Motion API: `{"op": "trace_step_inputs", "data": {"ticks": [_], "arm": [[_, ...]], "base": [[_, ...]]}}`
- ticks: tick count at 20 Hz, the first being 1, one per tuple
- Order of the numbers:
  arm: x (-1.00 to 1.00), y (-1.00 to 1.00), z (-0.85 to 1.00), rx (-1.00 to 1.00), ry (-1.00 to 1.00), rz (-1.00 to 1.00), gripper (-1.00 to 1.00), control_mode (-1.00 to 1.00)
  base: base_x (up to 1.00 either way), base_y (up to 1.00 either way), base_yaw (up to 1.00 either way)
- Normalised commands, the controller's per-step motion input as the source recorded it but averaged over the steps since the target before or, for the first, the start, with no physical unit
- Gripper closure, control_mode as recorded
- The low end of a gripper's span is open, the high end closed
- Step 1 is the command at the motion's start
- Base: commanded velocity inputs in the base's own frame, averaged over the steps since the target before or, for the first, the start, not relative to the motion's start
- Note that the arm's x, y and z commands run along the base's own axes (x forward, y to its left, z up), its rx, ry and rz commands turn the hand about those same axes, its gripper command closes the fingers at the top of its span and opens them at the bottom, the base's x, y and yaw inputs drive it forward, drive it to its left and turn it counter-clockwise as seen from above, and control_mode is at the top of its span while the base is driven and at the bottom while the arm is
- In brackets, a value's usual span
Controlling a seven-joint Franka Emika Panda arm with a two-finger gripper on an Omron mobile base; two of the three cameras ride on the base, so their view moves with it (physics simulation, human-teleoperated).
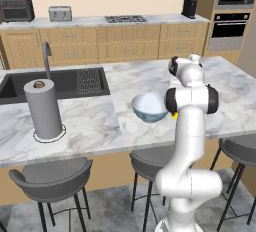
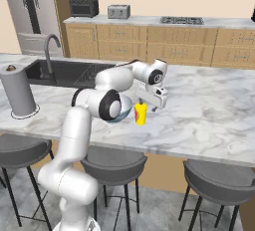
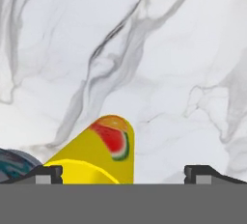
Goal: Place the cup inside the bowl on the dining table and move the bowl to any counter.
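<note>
The small yellow cup (image 2: 141, 114) with a red patch stands upright on the marble dining table (image 2: 209, 110), just right of the bowl (image 1: 149, 107). In the right base view my arm hides most of the bowl. My gripper (image 2: 144, 104) hangs open directly over the cup, pointing down. In the hand view the cup (image 3: 99, 153) rises between the two fingertips (image 3: 48, 174), closer to the left one and untouched by either. A sliver of the bowl's patterned outside (image 3: 12, 162) shows at the lower left. The bowl is white inside and holds nothing.
A paper towel roll (image 1: 44, 108) stands on the table's left part beside the dark sink (image 1: 55, 83) and tap. Grey stools (image 1: 50, 176) line the near edge. The wall counter (image 1: 125, 22) carries a hob, toaster and black coffee machine (image 1: 189, 7).
</note>
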Motion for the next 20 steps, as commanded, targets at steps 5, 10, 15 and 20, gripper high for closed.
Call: {"op": "trace_step_inputs", "data": {"ticks": [5, 10, 15, 20], "arm": [[0.02, 0.00, -0.13, 0.00, 0.05, 0.00, -1.00, -1.00], [0.00, 0.00, -0.14, 0.00, 0.05, 0.00, -1.00, -1.00], [0.00, 0.00, -0.21, 0.00, 0.06, 0.00, -1.00, -1.00], [0.00, 0.00, -0.21, 0.00, 0.06, 0.00, -1.00, -1.00]], "base": [[0.00, 0.00, 0.00], [0.00, 0.00, 0.00], [0.00, 0.00, 0.00], [0.00, 0.00, 0.00]]}}
